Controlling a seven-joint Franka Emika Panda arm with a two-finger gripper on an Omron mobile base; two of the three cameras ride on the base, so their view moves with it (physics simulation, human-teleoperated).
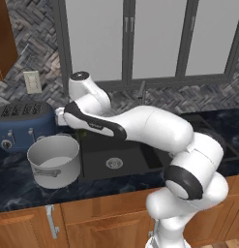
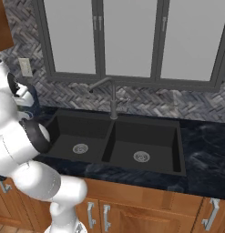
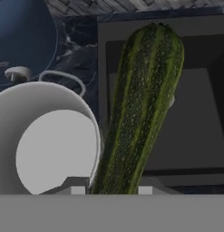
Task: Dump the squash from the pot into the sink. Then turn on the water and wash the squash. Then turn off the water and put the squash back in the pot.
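Left base view: pot [image 1: 53,165] upright on counter [image 1: 14,189], just left of sink [image 1: 116,160]; blue toaster [image 1: 22,125] behind it.
Right base view: sink's 2 basins, faucet [image 2: 112,98] behind divider.
Hand view: gripper [image 3: 109,189] pinching squash [image 3: 140,104], held beside pot's rim, over sink.

Stands upright on the dark counter [image 1: 14,191], left of the black sink [image 1: 113,162]: grey pot [image 1: 54,161], pale inside showing. Behind it, blue toaster [image 1: 22,125]. Arches over the sink: white arm [image 1: 140,127].
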